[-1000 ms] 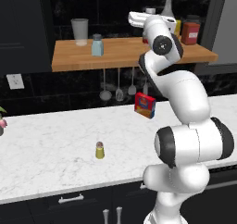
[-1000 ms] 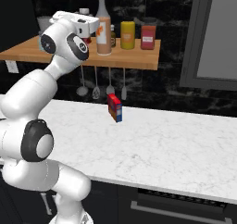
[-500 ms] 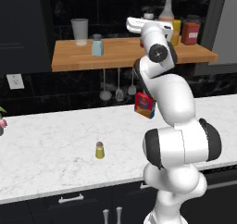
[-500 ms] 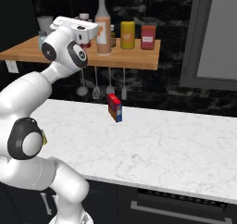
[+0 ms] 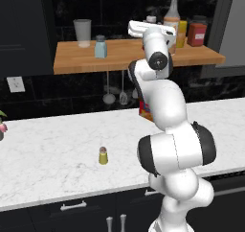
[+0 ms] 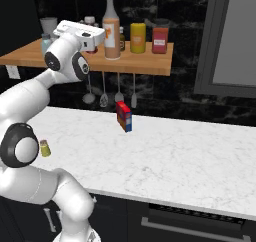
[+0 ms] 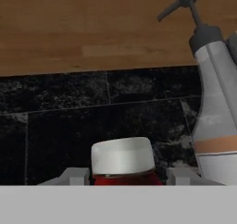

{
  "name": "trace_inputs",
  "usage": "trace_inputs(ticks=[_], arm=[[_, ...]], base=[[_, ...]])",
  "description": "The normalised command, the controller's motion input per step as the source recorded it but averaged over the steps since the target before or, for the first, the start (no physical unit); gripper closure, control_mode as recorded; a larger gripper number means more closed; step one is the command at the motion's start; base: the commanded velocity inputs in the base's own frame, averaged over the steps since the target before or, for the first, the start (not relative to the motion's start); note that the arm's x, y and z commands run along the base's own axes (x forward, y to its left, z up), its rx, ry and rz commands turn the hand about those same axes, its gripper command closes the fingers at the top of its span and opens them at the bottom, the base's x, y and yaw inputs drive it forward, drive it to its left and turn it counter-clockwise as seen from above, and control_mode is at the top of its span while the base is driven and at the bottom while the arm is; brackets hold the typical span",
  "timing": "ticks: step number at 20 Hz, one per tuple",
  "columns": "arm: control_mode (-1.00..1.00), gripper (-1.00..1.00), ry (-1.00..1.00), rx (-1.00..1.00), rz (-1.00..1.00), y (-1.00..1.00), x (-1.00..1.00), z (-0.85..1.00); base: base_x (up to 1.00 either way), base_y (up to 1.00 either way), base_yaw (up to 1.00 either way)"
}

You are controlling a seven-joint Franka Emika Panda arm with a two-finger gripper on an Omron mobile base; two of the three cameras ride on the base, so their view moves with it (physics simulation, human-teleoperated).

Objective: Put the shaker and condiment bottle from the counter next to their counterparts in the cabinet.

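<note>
Red condiment bottle (image 7: 122, 165) with white cap clamped between the gripper (image 7: 124, 176) fingers up at the wooden cabinet (image 5: 119, 53) shelf, just left of the tall orange-banded bottle (image 7: 215, 112), no readable writing, yellow-green shaker (image 5: 103, 155) on the marble counter (image 5: 52, 149) below.

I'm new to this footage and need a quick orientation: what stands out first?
The white arm reaches up to the wooden shelf, its end effector shut on the red, white-capped condiment bottle beside the tall orange-labelled bottle. Below, a small yellow-green shaker stands on the marble counter.
</note>
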Motion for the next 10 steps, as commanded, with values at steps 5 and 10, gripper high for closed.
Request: trace_inputs(ticks=[5, 10], arm=[[-1.0, 1.0, 0.0, -0.01, 0.0, 0.0, 0.0, 0.0], [-1.0, 1.0, -0.02, -0.13, 0.0, -0.12, 0.0, 0.0]], base=[[0.0, 0.0, 0.0], [0.0, 0.0, 0.0]])
